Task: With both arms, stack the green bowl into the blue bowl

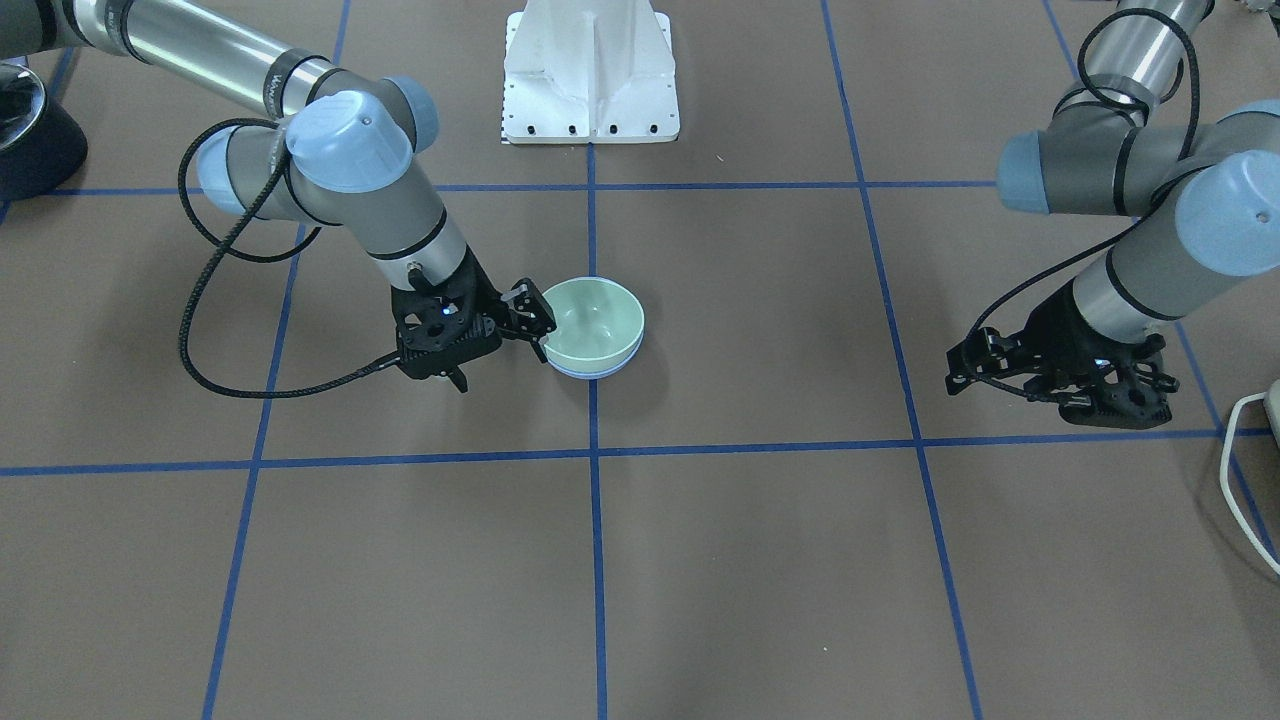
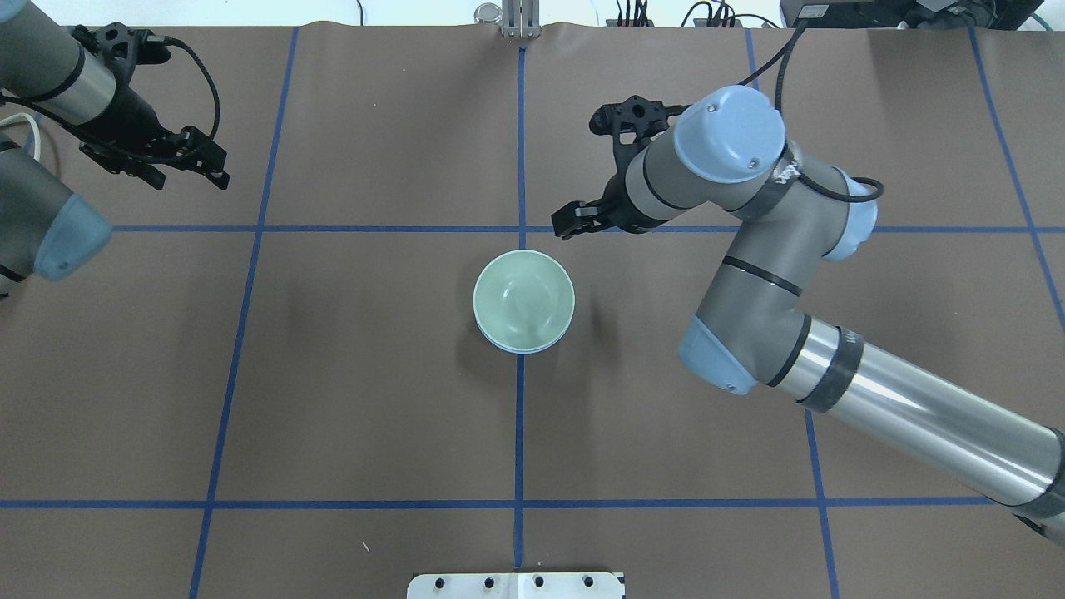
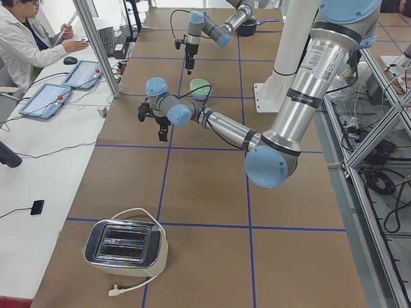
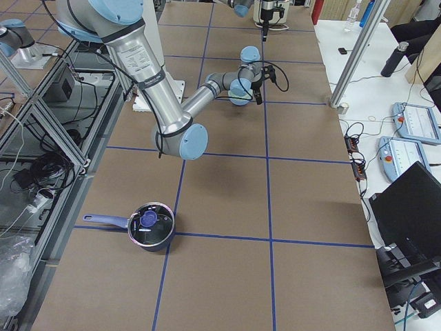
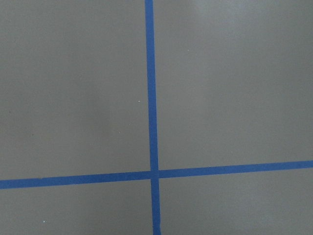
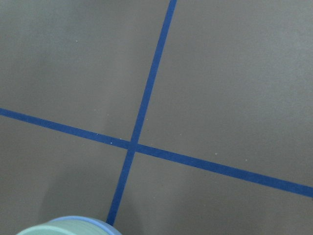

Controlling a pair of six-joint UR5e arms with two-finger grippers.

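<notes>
The pale green bowl sits nested inside the periwinkle-blue bowl at the table's middle, on a blue tape line. Only the blue bowl's lower edge shows under the green bowl. My right gripper is open and empty. It hangs just beside the stack's rim on the robot's right, one finger close to the bowl. In the right wrist view the green bowl and the blue bowl peek in at the bottom. My left gripper is open and empty, far off to the side.
The white pedestal stands at the robot's side of the table. A toaster with a white cord sits at the robot's left end. A dark pot sits at the right end. An operator sits at a side desk.
</notes>
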